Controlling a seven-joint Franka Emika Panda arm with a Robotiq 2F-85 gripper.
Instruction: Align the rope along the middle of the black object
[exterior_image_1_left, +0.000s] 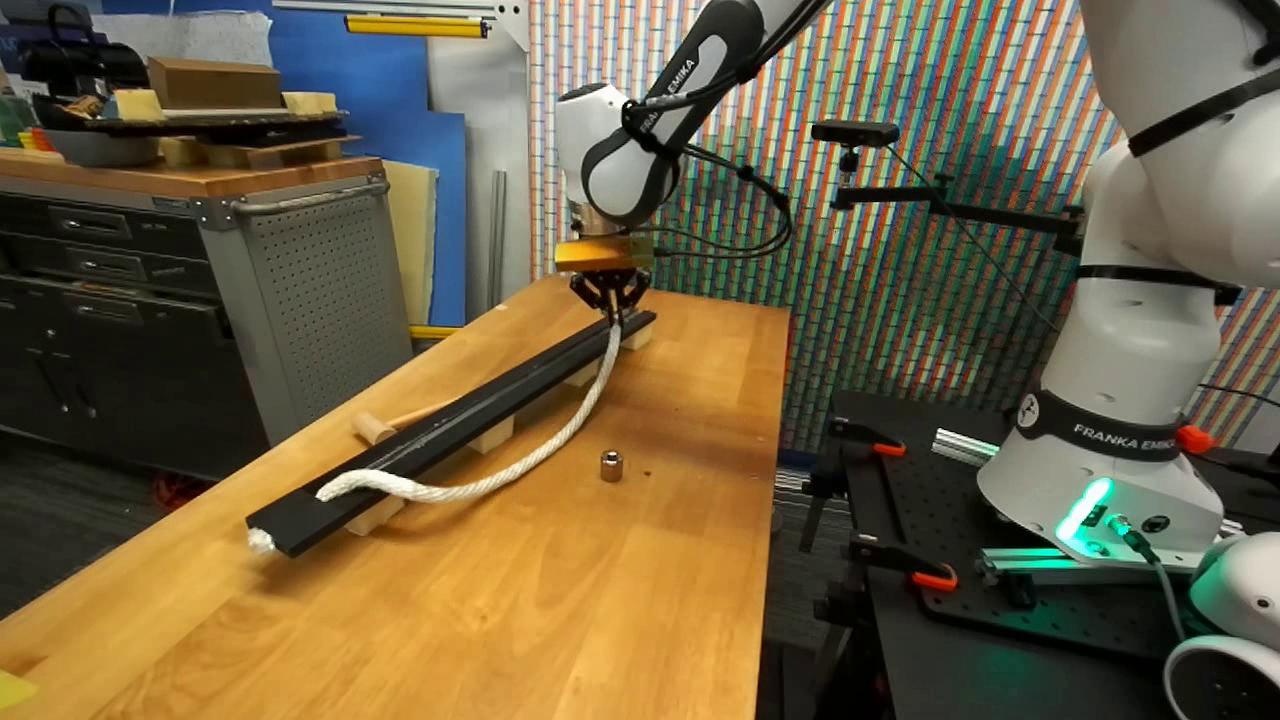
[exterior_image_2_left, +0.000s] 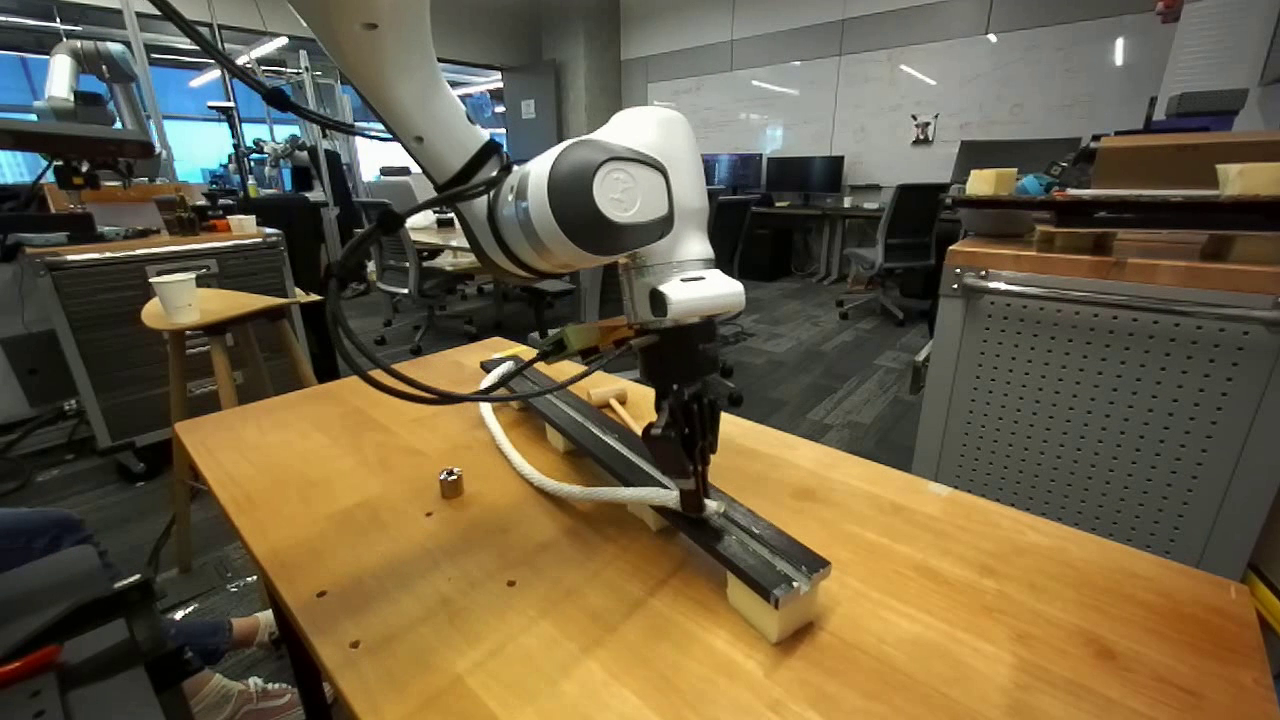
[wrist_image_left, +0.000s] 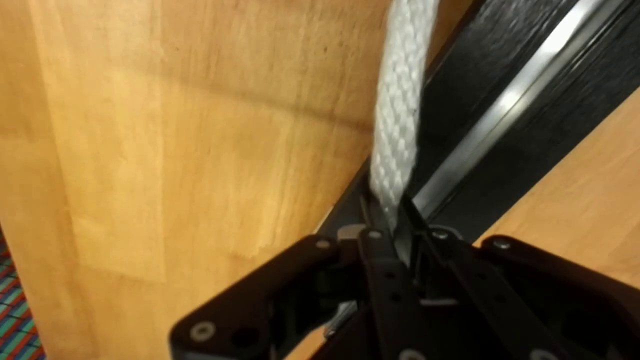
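Observation:
The white rope (exterior_image_1_left: 530, 462) bows out over the wooden table beside the long black bar (exterior_image_1_left: 450, 425). One rope end lies on top of the bar near its end in an exterior view. My gripper (exterior_image_1_left: 615, 312) is shut on the rope close to its other end. In an exterior view, my gripper (exterior_image_2_left: 692, 500) is low over the bar (exterior_image_2_left: 760, 547), with a short rope tip showing past the fingers. In the wrist view the rope (wrist_image_left: 400, 90) runs up from between the fingertips (wrist_image_left: 387, 202), left of the bright groove in the bar (wrist_image_left: 540, 130).
Pale blocks (exterior_image_2_left: 772, 607) hold the bar above the table. A wooden mallet (exterior_image_1_left: 375, 428) lies close along the bar's side away from the rope. A small metal cylinder (exterior_image_1_left: 612, 466) stands on the table on the rope's side. A white tuft (exterior_image_1_left: 261, 540) sits at the bar's end.

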